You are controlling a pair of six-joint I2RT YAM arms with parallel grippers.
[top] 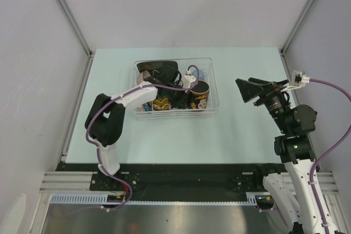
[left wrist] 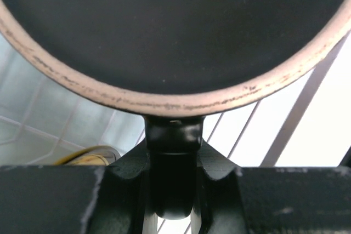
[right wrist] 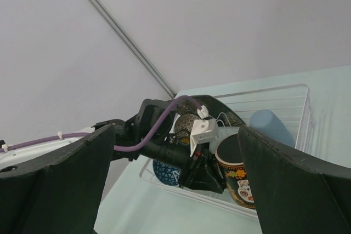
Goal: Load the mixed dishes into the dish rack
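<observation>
Left pincer (left wrist: 171, 171) clamped on dark mug handle inside dish rack (top: 215, 86); right pincer (top: 245, 90) spread wide.

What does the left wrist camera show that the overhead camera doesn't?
Only the left wrist: the left gripper pinching the short handle of a dark mug with a worn pale rim. Only the overhead: the right gripper, open, off to the right of the dish rack, and the mug's decorated side. Both: the rack's white wire bars.
</observation>
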